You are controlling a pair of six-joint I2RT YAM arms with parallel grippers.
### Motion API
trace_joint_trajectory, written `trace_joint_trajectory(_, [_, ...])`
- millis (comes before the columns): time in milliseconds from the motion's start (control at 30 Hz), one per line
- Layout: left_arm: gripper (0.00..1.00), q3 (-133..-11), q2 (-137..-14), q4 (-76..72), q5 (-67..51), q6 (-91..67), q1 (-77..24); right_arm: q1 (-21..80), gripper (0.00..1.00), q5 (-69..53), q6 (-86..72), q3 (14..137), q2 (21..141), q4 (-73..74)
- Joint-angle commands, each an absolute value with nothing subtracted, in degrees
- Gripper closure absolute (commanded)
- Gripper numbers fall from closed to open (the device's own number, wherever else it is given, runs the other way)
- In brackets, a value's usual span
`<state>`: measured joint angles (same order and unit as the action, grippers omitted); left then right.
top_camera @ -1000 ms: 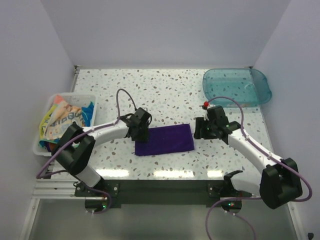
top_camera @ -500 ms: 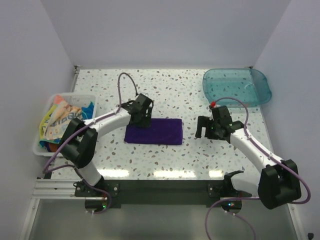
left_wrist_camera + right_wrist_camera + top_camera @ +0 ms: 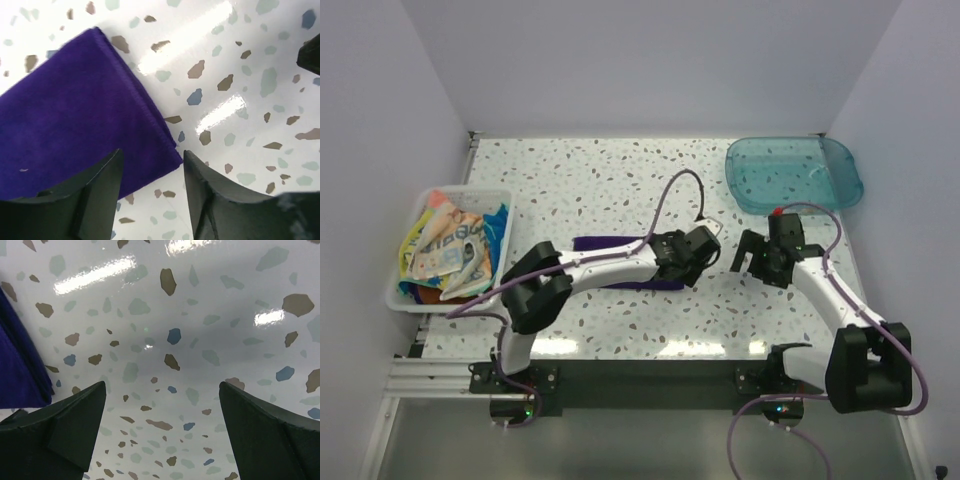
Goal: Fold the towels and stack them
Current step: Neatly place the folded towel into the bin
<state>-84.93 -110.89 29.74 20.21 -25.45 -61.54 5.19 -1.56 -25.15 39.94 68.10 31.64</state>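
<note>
One deep purple cloth towel (image 3: 75, 130) lay flat; left gripper (image 3: 152, 152), jaws parted, straddled its 5 o'clock corner, likely to fold. Right gripper (image 3: 161, 384) hung wide open at 3 o'clock.

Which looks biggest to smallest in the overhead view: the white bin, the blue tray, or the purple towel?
1. white bin
2. blue tray, somewhat smaller
3. purple towel, though the left arm hides part of it
</note>
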Motion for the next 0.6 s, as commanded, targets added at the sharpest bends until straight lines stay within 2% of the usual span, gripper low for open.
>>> trace_joint_trajectory(0, [0.45, -88.9, -115.0, 30.5, 22.8, -23.1, -62.2, 4.2, 0.01, -4.1, -27.5, 37.9, 69.1, 29.4])
trace_joint_trajectory(467, [0.43, -89.5, -123.8, 30.0, 23.6, -22.7, -63.7, 4.0, 0.01, -8.4, -28.1, 35.9, 69.2, 25.2])
trace_joint_trajectory(567, [0.51, -87.5, -124.3, 29.4, 23.7, -23.5, -64.2, 4.0, 0.01, -10.5, -29.1, 35.3, 69.3, 23.2])
